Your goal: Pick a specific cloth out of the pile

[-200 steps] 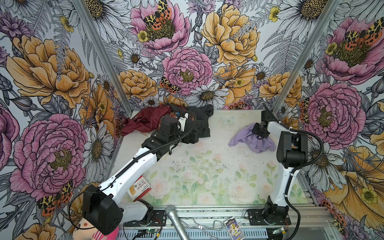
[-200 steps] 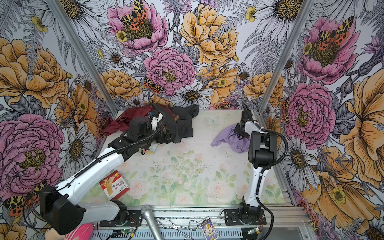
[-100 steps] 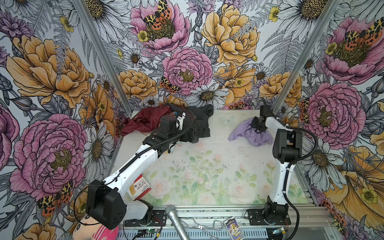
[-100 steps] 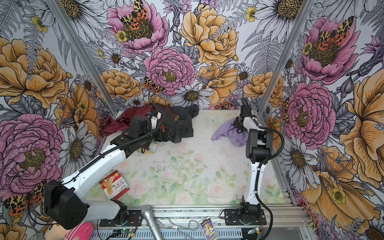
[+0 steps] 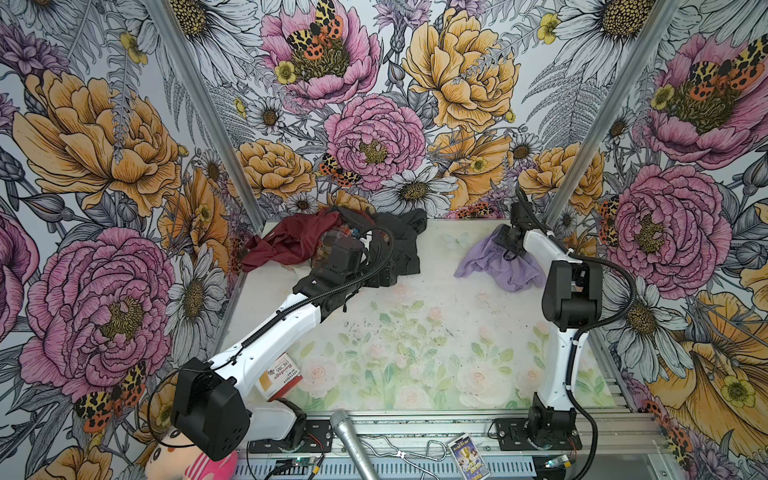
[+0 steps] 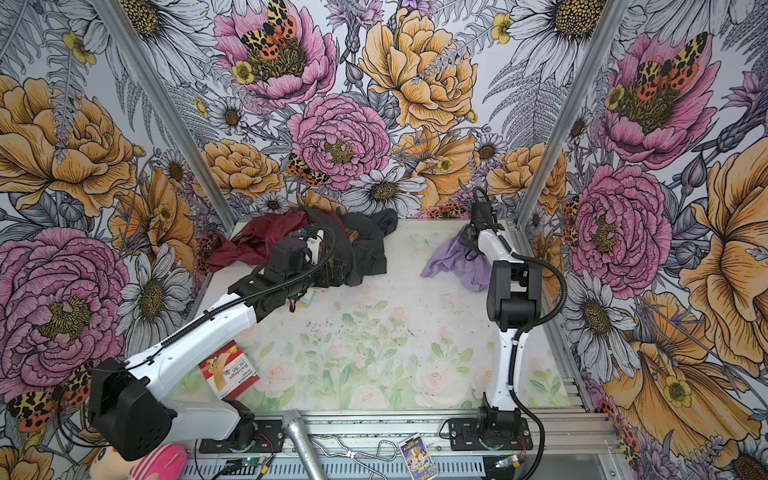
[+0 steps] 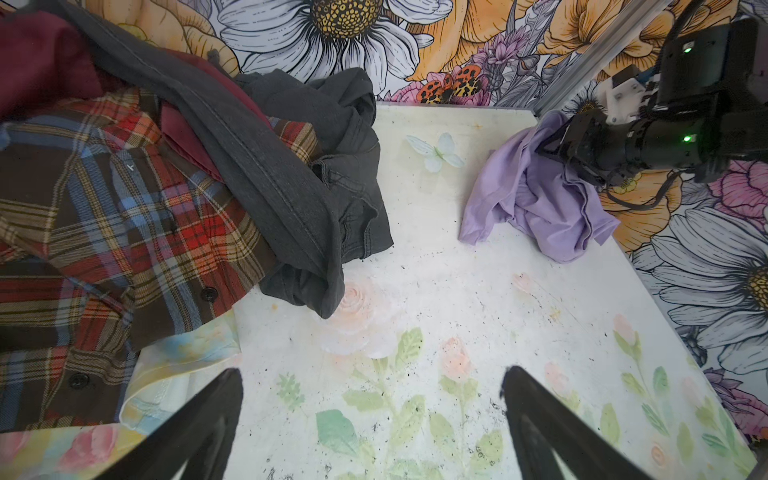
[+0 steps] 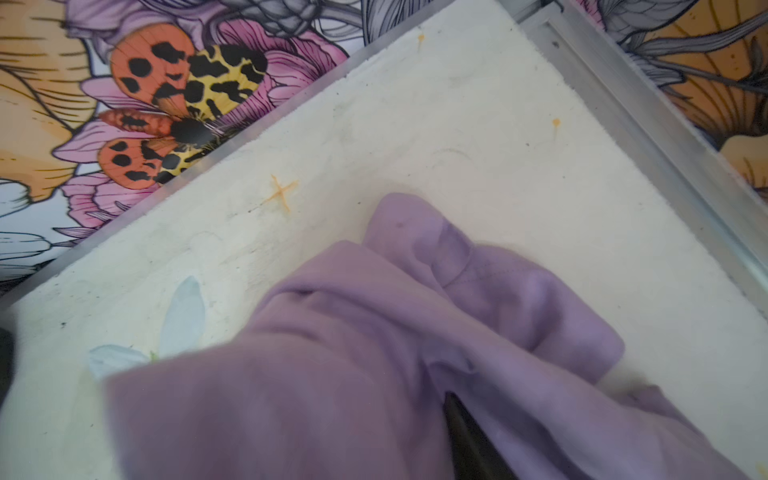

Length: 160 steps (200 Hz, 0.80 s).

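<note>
We see the cloth (image 7: 536,208) as thin, soft, matt fabric; the pile (image 7: 166,187) mixes woven plaid with coarser grey stitched fabric; the bench (image 7: 457,291) looks matt, rough

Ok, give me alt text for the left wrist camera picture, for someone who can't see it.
A crumpled lilac cloth lies alone in a corner of the table, with the right gripper against its folds. Apart from it sits a pile of plaid, dark grey and maroon garments, and the left gripper hangs open over bare table.
</note>
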Motion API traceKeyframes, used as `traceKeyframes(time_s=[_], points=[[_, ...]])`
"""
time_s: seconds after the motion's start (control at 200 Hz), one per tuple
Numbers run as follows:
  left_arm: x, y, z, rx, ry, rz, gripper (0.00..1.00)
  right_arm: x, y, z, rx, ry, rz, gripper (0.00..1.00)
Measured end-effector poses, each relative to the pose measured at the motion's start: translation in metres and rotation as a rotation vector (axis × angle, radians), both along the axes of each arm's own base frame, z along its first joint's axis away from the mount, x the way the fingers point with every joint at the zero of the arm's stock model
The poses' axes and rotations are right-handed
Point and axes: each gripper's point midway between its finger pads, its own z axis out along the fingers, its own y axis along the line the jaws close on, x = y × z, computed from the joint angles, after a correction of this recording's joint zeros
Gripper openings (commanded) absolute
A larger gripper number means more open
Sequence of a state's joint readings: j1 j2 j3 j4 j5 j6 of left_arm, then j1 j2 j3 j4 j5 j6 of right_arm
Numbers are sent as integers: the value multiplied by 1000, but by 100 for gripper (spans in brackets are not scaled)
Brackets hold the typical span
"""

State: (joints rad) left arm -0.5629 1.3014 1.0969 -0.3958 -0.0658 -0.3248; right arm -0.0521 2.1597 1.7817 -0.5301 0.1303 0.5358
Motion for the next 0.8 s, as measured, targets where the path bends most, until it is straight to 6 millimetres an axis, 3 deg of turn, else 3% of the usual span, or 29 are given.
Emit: traceKeyframes(time_s=[0.285,0.395,0.54,0.675,0.8], points=[[-12,-4,2,-25,-7,30,99,-48,2,80,-68,-118,-37,78],[-17,-11,1,-30,-6,19,99,-73,5,98,-91,-143,-31,85],[-23,-13,-5,-10,-11,24,99,-111,30,118,-109,-191,44,99],[-20,-4,-6,6,-37,63,99,-142,50,139,-140,-256,128,99],[-17,13,-2,34,-83,121,99,-163,55,160,-184,-340,182,99]])
